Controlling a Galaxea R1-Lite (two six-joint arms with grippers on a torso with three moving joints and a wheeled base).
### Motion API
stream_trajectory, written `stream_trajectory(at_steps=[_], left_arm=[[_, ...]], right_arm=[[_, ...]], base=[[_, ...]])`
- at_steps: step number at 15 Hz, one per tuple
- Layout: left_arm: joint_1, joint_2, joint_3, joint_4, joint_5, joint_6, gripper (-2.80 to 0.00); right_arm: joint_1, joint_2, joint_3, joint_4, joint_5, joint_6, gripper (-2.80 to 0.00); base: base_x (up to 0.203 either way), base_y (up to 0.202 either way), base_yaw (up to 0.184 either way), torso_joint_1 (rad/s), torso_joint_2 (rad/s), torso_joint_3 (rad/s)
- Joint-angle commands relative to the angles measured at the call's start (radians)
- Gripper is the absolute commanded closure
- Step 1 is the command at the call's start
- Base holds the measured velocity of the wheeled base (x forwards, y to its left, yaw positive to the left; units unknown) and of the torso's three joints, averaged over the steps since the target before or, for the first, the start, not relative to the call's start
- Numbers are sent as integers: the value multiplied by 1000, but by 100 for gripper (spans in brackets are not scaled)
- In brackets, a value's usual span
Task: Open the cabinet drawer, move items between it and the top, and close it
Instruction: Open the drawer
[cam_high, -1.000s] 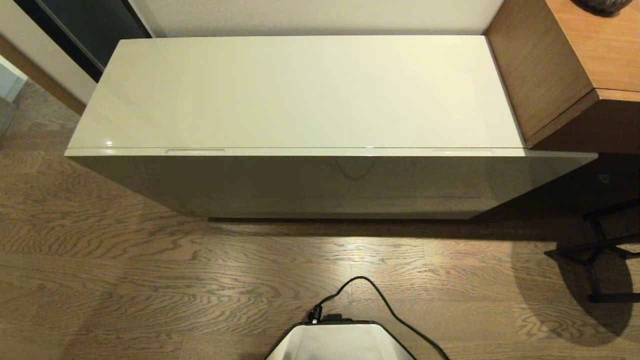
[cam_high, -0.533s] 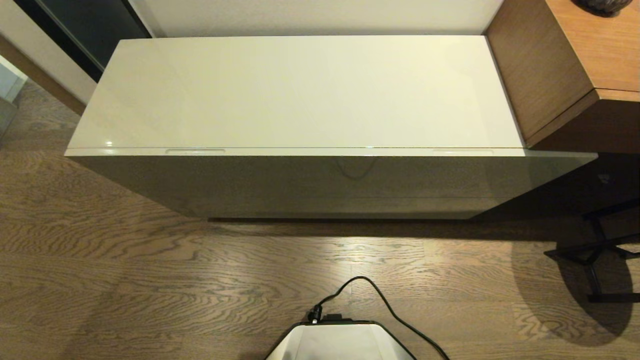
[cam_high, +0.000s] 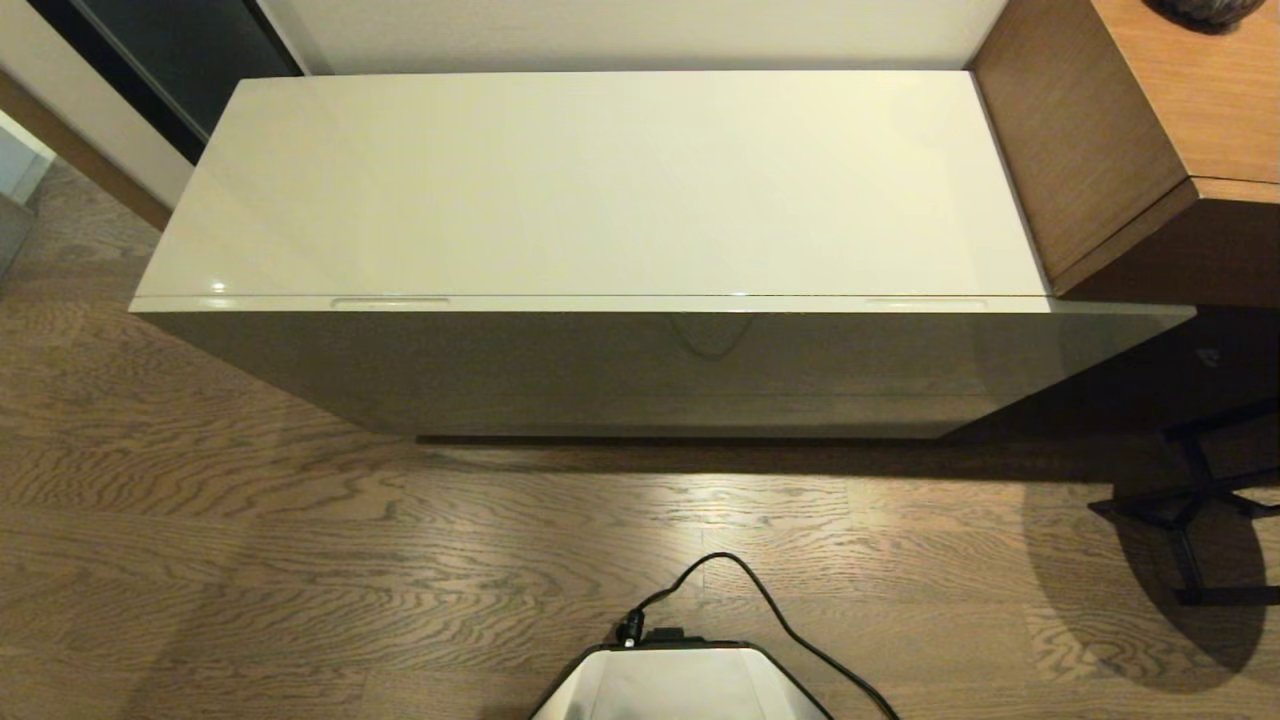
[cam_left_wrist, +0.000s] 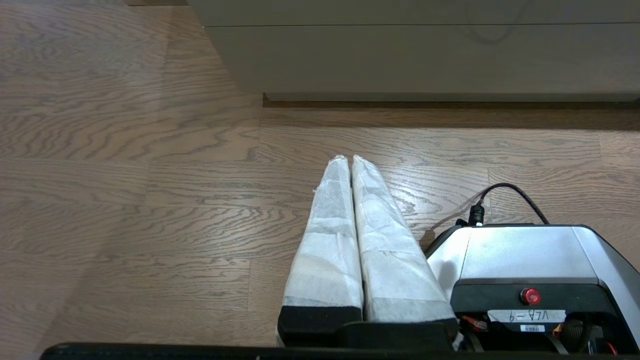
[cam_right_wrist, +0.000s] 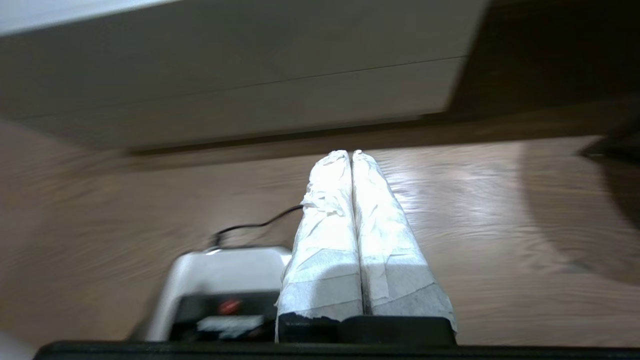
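The cabinet drawer is shut, its glossy cream-grey front flush under the top, which lies bare. Two narrow recesses run along the drawer's front edge. The slippers bag and the patterned packet are out of view. Neither arm shows in the head view. My left gripper hangs low over the wooden floor beside the robot base, shut with nothing in it, facing the cabinet front. My right gripper is also shut and empty, low over the floor before the cabinet front.
A brown wood-grain desk butts against the cabinet's right end. Black stand legs sit on the floor at the right. My white base with a black cable is near the front. A dark opening lies at the back left.
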Motion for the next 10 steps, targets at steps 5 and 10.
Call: stream_trajectory(at_steps=[5, 10], left_arm=[[0, 1, 0, 0, 0, 0, 0], [0, 1, 0, 0, 0, 0, 0]], right_arm=[[0, 40, -308, 310, 158, 69, 0], [0, 379, -657, 283, 156, 313, 0]], base=[[0, 0, 0, 0, 0, 0], [0, 0, 0, 0, 0, 0]])
